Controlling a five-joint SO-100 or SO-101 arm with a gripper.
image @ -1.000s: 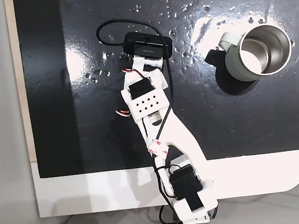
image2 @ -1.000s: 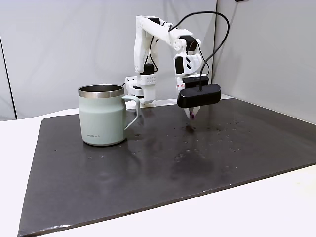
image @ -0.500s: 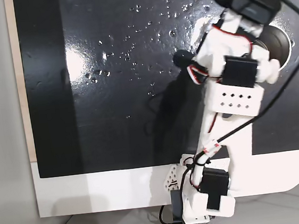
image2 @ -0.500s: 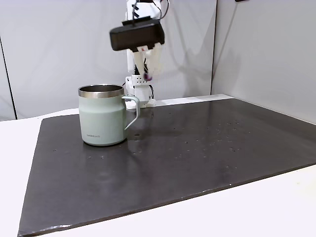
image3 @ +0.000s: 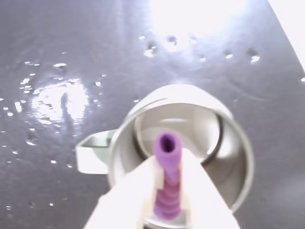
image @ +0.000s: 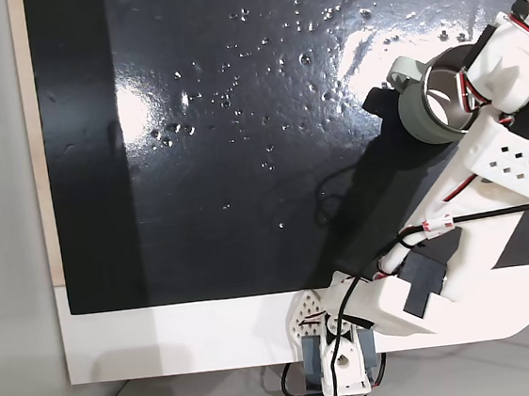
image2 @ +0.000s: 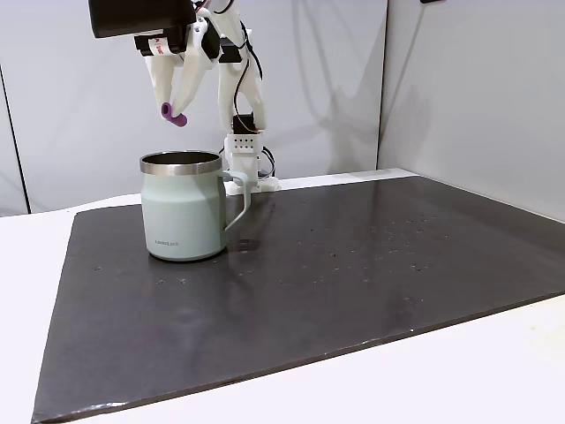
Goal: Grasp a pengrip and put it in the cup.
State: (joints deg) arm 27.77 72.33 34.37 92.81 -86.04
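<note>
Your gripper (image2: 174,113) has carried the pengrip (image2: 173,115) off the mat (image2: 353,274) and swung it over the cup (image2: 184,208); transport looks essentially complete, leaving only release. In the wrist view the fingers (image3: 195,177) pinch the pengrip (image3: 167,176) narrowly between them; its tip projects beyond them, directly over the cup's (image3: 238,157) steel mouth below.

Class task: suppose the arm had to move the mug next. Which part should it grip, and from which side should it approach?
Grip the cup by its thin steel rim wall, coming from above: the mouth is open and upright. The loop handle looks big enough to grip too.
</note>
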